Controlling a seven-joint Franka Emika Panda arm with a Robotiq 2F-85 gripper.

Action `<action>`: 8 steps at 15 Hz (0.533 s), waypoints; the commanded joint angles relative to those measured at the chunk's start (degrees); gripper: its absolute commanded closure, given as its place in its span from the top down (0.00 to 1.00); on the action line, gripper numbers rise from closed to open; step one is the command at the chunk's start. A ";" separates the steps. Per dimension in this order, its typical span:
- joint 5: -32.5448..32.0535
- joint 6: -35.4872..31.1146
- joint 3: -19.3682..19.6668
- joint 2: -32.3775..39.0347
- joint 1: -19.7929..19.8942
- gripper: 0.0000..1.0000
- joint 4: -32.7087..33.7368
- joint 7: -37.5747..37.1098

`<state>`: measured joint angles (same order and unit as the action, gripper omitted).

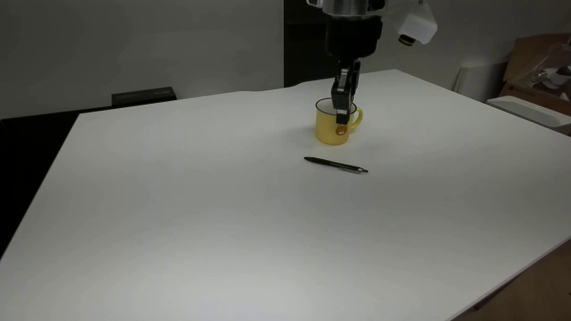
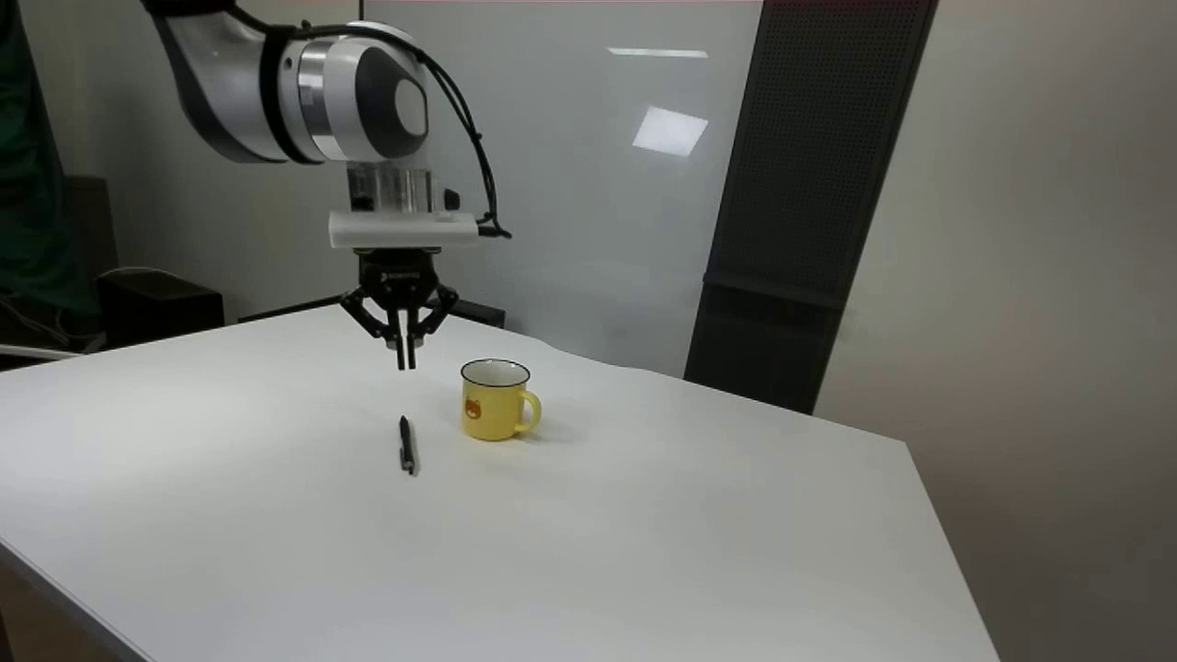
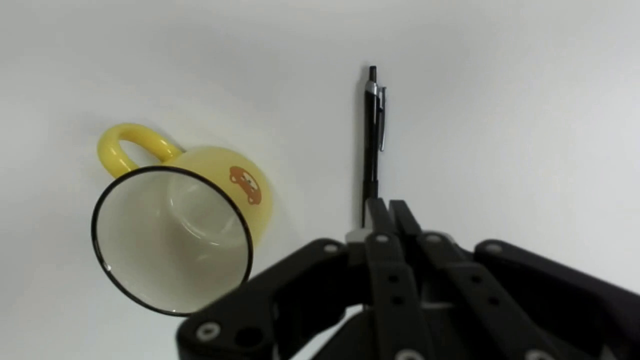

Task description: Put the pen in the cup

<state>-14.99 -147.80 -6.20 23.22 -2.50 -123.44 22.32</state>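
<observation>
The pen (image 1: pixel 335 165) is black with a silver clip and lies flat on the white table, in front of the cup. It also shows in an exterior view (image 2: pixel 406 446) and in the wrist view (image 3: pixel 371 130). The yellow cup (image 1: pixel 328 129) stands upright, with a dark rim, side handle and orange bear mark. It also shows in an exterior view (image 2: pixel 492 414) and, left of the pen, in the wrist view (image 3: pixel 215 165). My gripper (image 2: pixel 406 366) points down above the table, fingers almost together, nothing seen between them. In the wrist view its fingertips (image 3: pixel 389 204) overlap the pen's lower end, hiding it.
The white table (image 1: pixel 200 200) carries the pen and cup. A black box-like object (image 1: pixel 143 96) is at the table's far edge. A cardboard box (image 1: pixel 535 67) and a white tray-like object (image 1: pixel 531 110) are beyond the right edge. A wall (image 2: pixel 570 184) rises behind the table.
</observation>
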 commanded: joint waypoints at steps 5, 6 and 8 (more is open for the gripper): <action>4.62 0.71 -1.25 -1.41 0.31 0.67 -1.67 0.17; 4.88 -0.34 -1.38 -0.89 0.39 0.73 -1.89 0.45; 4.29 -4.18 -1.19 0.86 0.44 0.87 -2.35 0.52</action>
<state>-11.12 -147.87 -7.14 22.24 -2.56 -125.24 22.54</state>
